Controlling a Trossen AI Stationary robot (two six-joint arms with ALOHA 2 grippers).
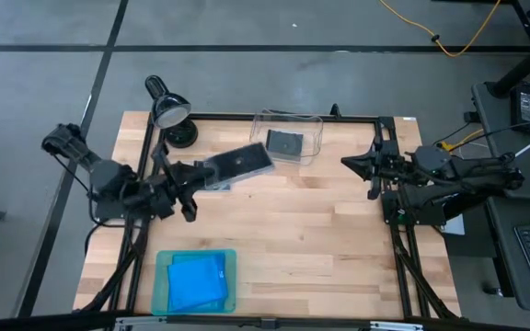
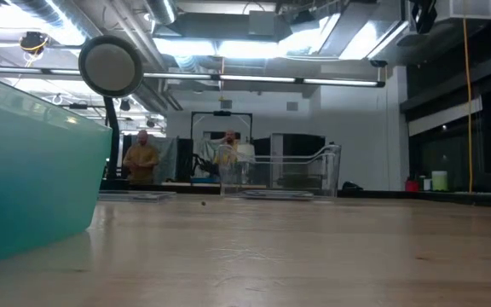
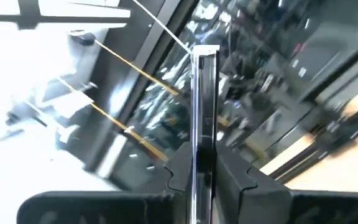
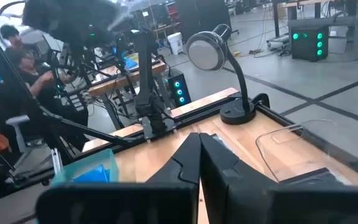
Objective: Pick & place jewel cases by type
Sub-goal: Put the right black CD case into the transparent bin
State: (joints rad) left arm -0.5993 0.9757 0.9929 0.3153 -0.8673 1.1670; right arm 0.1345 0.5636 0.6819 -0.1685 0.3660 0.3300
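Note:
My left gripper point(image 1: 199, 176) is at the table's far left, shut on a dark grey jewel case point(image 1: 239, 163) that reaches out toward the clear bin point(image 1: 309, 138). In the left wrist view the case point(image 3: 205, 93) shows edge-on. Another dark grey case point(image 1: 285, 144) lies flat in the bin. Bright blue cases point(image 1: 196, 280) lie in the teal tray point(image 1: 164, 285) at the near left. My right gripper point(image 1: 348, 163) hovers shut at the far right, holding nothing; its fingers point(image 4: 199, 149) meet. My left gripper pinches the dark grey case between its two fingers point(image 3: 182, 171) at the case's edge point(image 3: 204, 155) nearest the arm. The fingers come about level from the table's left. The case sticks out beyond them, lifted off the table.
A black desk lamp point(image 1: 168, 110) stands at the far left corner, close behind the left gripper. A black frame rail point(image 1: 265, 117) runs along the table's far edge. People stand in the room beyond the table point(image 2: 141, 158). Bare wood lies across the table's middle point(image 1: 302, 230).

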